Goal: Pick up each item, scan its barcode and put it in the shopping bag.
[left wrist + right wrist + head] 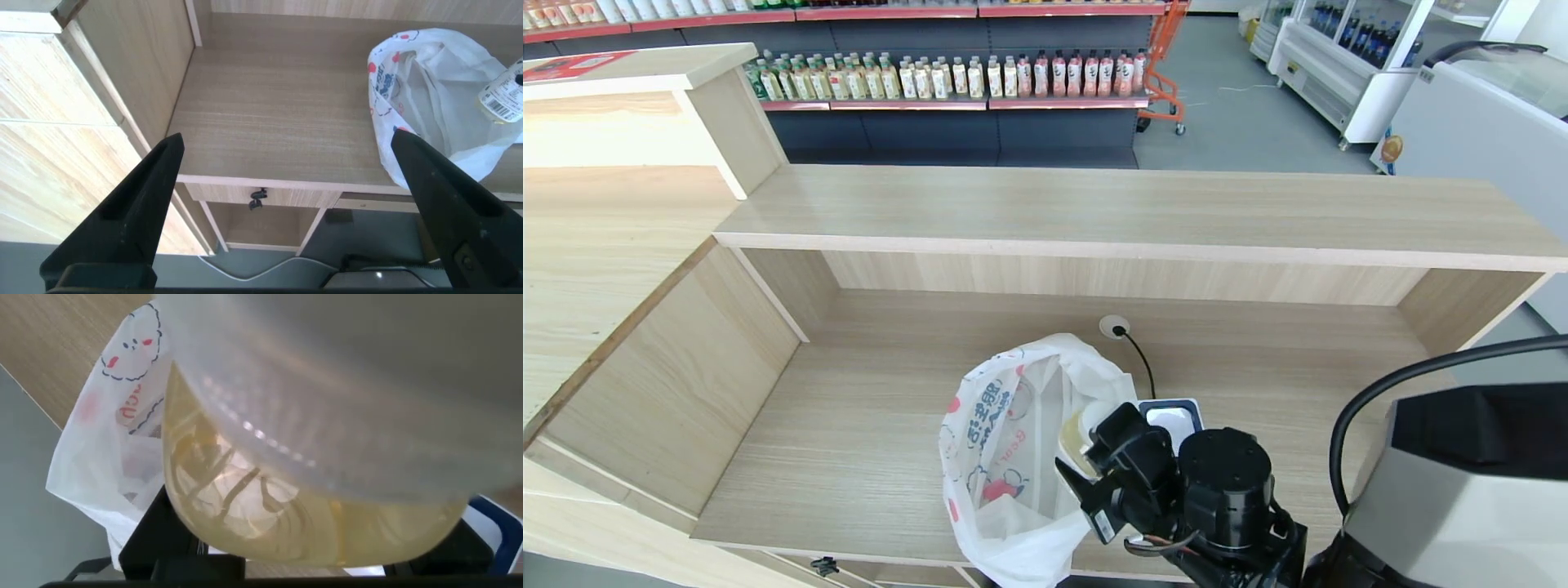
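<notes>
Gripping a translucent, yellowish container (1080,435) in the right hand (1088,451), fingers clamped on its sides. Hanging at the right rim of the open shopping bag (1001,441), near middle of the bench (849,425), with a blue-rimmed device (1174,415) just right. Probably calls for only a short move left and down, into the bag mouth. Cannot tell the container's long axis. Hovering the left hand (286,204) at near left, fingers wide apart, well clear of the bag; right arm nearer.
</notes>
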Controlling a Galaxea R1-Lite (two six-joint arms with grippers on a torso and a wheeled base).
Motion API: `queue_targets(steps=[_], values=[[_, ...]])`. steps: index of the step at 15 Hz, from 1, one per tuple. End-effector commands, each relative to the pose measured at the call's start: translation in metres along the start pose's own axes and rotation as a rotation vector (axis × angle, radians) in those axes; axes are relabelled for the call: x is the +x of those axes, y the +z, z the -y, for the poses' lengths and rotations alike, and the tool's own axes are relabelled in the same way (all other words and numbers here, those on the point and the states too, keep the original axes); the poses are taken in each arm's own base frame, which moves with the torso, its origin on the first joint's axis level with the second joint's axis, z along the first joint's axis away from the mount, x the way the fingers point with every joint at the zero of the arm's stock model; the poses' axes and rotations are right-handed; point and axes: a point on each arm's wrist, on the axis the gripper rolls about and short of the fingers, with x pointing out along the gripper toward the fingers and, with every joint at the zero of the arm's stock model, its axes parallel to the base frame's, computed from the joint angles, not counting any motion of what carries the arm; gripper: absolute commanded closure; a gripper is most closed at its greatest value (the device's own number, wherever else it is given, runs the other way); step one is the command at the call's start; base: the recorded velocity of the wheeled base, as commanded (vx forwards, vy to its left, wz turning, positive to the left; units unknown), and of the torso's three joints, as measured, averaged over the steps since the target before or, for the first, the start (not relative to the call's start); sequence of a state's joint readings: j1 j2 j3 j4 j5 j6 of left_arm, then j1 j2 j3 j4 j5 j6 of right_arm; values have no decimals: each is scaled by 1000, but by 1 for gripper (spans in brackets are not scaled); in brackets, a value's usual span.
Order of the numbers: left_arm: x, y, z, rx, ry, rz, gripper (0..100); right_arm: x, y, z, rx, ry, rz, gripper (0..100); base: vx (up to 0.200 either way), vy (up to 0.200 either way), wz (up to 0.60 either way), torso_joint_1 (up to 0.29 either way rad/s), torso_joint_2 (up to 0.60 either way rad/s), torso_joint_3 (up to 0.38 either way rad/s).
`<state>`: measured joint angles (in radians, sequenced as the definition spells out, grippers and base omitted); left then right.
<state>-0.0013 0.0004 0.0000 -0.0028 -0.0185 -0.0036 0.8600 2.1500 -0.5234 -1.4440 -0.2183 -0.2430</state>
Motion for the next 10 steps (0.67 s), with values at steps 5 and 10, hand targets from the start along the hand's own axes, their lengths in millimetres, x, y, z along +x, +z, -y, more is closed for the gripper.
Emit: queue_targets(steps=[5,10], values=[[0,0,0,1,1,1,0,0,-43,1,-11,38,-74,100,0,0,0,0,0,0],[0,0,0,1,0,1,0,-2,-46,-2,-10,49,-89,100,0,0,0,0,0,0]])
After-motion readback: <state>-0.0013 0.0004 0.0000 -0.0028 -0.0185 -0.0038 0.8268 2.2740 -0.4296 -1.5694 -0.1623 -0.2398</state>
